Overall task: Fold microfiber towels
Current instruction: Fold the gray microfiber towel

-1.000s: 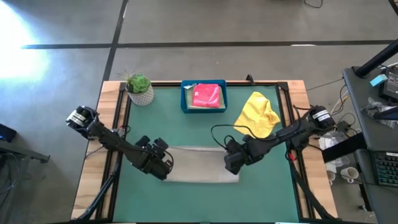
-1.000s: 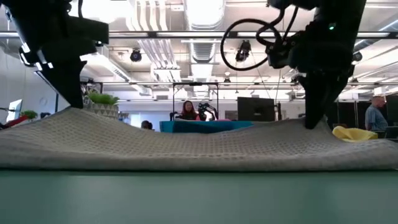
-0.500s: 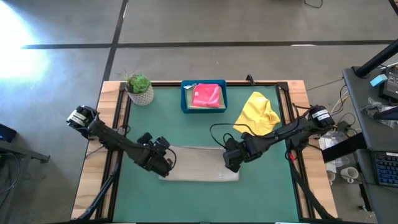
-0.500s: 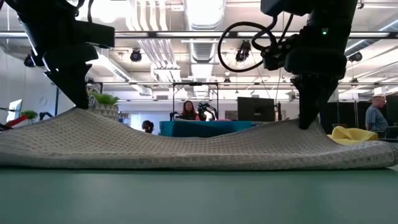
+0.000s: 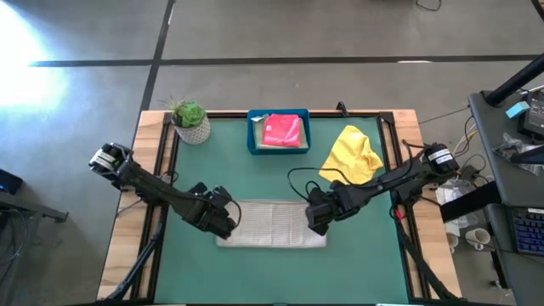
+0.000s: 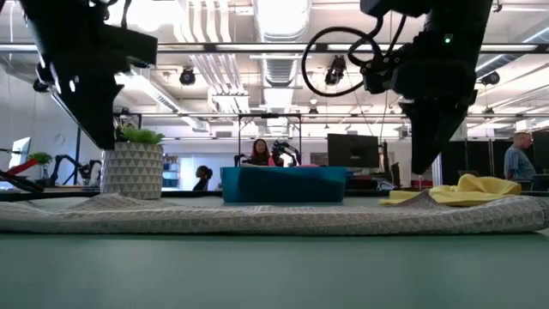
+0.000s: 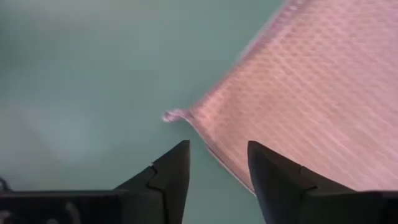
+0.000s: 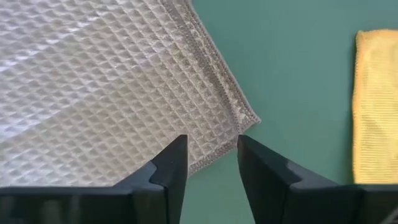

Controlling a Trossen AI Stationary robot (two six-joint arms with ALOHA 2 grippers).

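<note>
On the green table [image 5: 280, 178] the grey towel [image 5: 272, 224] lies folded flat near the front; I open my left gripper [image 5: 228, 223] and right gripper [image 5: 313, 223], both now empty, above its far corners

Even overhead lighting, surface [image 5: 272, 263] well lit, strong glare patch on the floor [image 5: 34, 51]. Low view is backlit by ceiling fixtures [image 6: 279, 17], arms near-silhouette. Left wrist view is motion-blurred; right wrist view is sharp.
</note>
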